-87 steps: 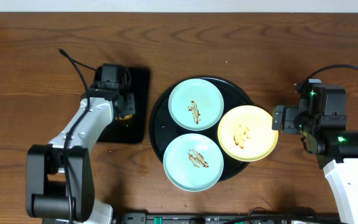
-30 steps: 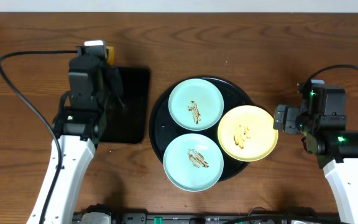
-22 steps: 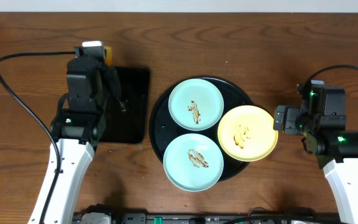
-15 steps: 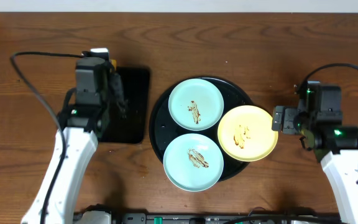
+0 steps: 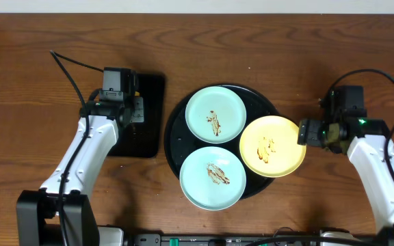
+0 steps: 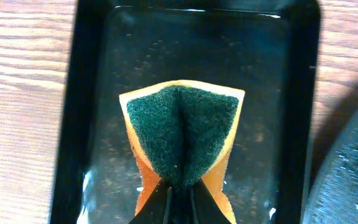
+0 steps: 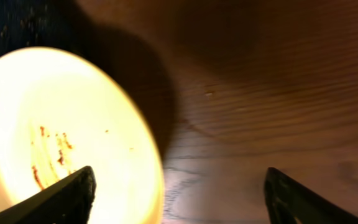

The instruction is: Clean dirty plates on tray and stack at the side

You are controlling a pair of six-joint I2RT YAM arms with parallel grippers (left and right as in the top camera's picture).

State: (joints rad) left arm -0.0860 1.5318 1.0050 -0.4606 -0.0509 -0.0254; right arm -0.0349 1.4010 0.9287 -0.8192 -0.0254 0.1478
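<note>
Status, big to small:

- Wooden table [image 5: 33, 55]: layout same as a second ago, nothing cleaned or stacked yet.
- Round black tray [image 5: 176, 140], centre of the overhead view. It holds all three plates, none shifted.
- Rectangular tray [image 5: 152, 133], left of the round one. It looks wet in the left wrist view.
- Upper blue plate [image 5: 215, 114], lower blue plate [image 5: 213, 178] and yellow plate [image 5: 272, 146] all carry brown smears. The yellow one overhangs the round tray's right rim.
- Sponge [image 6: 182, 134]: orange with a green scouring face, folded and pinched in the left gripper [image 6: 178, 199]. It hangs over the rectangular tray. You can't tell from these views whether it touches the tray.

What changed: the left arm was lower a second ago. It has now risen, and sits over the rectangular tray's middle with the sponge clamped. My read: pickup is done and the first wipe comes next, probably on the yellow plate.

The right arm moved down; the wrist turned a little. The right gripper [image 7: 179, 193] is spread wide at the yellow plate's right edge, one finger over the plate, one over the table, gripping nothing. It looks set to brace or take that plate.
</note>
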